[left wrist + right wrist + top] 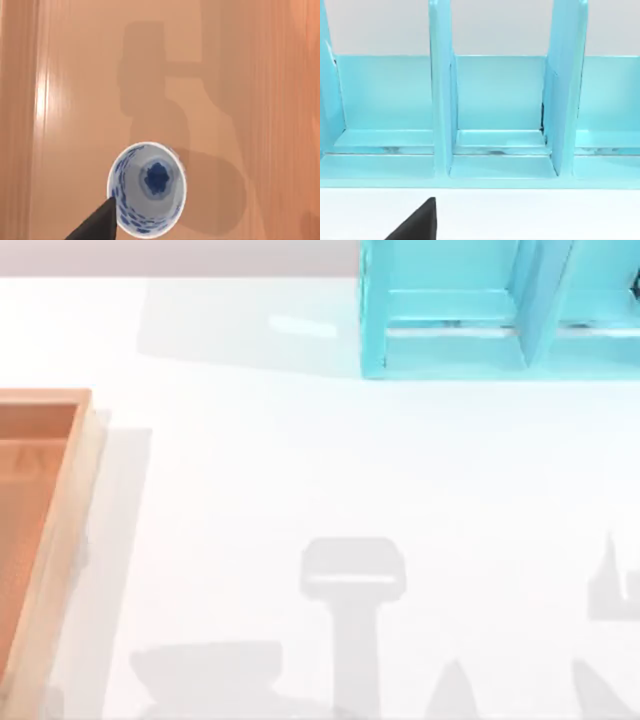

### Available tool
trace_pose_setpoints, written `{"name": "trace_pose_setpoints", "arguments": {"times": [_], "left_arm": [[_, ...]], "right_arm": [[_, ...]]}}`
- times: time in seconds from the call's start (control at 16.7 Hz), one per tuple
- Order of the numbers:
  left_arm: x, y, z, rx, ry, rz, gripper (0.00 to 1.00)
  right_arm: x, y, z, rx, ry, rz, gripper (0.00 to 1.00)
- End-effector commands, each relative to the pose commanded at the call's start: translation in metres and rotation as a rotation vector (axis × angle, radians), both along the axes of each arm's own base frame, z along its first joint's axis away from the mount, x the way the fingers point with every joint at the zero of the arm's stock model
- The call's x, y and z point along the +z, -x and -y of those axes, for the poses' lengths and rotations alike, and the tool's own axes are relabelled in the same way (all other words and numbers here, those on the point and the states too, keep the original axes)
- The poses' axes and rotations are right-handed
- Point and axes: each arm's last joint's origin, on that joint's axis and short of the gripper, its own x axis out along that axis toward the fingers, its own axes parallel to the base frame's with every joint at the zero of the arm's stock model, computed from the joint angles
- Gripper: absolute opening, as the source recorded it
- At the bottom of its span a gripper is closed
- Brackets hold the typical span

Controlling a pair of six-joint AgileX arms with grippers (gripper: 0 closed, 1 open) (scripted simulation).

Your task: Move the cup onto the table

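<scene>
- Looking down from the top view, the table (330,470) is the plain white surface across nearly the whole frame. Grey shadows lie along its lower part.
- Shelf (500,310): turquoise, at the upper right of the top view, standing on the table's far edge. In the right wrist view it runs across the middle of the frame, and upright dividers split it into open compartments. A strip of white table lies along the bottom of that frame.
- Tray (45,540): orange-brown wood with a raised rim, at the left edge of the top view, cut off by the frame. In the left wrist view its wooden floor runs from edge to edge, and a dark shadow falls across its middle and right.
- Cup (147,189): white with blue speckled flowers, at the lower middle of the left wrist view. It stands upright, mouth up, on the tray's floor, so it is not on the table.
- Left gripper (97,225): one black tip of it shows at the lower left of the left wrist view, reaching the cup's rim. Whether it is open or closed I cannot tell.
- Right gripper (417,224): one black tip of it shows at the lower left of the right wrist view, over the white table and facing the shelf. I cannot tell its state either.
</scene>
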Motion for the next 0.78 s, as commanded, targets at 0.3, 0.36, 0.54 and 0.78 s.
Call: {"name": "trace_pose_setpoints", "arguments": {"times": [0.3, 0.36, 0.54, 0.78], "left_arm": [[0.006, -0.045, -0.026, -0.001, 0.058, -0.339, 1.00], [0.005, -0.051, -0.031, -0.002, 0.069, -0.383, 1.00], [0.006, -0.063, -0.039, -0.004, 0.090, -0.455, 1.00], [0.006, -0.064, -0.040, -0.004, 0.092, -0.462, 1.00]], "right_arm": [[0.000, 0.000, 0.000, 0.000, 0.000, 0.000, 1.00], [0.000, 0.000, 0.000, 0.000, 0.000, 0.000, 1.00], [0.000, 0.000, 0.000, 0.000, 0.000, 0.000, 1.00], [0.000, 0.000, 0.000, 0.000, 0.000, 0.000, 1.00]]}}
